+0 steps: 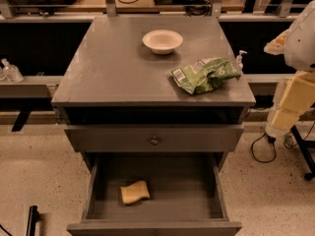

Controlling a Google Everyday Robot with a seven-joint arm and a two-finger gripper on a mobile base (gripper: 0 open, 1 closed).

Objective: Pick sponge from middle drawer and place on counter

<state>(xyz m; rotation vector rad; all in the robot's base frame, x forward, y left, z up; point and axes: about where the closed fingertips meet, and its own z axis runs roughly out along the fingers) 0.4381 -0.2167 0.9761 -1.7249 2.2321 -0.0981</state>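
Note:
The pale yellow sponge point(135, 192) lies flat on the floor of the open middle drawer point(177, 183), left of centre and near its front. The drawer is pulled out towards me below the closed drawer front with a small round knob point(154, 140). The grey counter point(118, 68) tops the cabinet. Part of my arm point(294, 95), white and pale yellow, hangs at the right edge beside the cabinet, level with the counter's front corner. My gripper itself is in view there.
A white round bowl point(162, 41) stands at the back middle of the counter. A green and white snack bag point(205, 74) lies at its right front. A small pump bottle point(240, 58) stands behind the bag. Cables point(263, 149) lie on the speckled floor at right.

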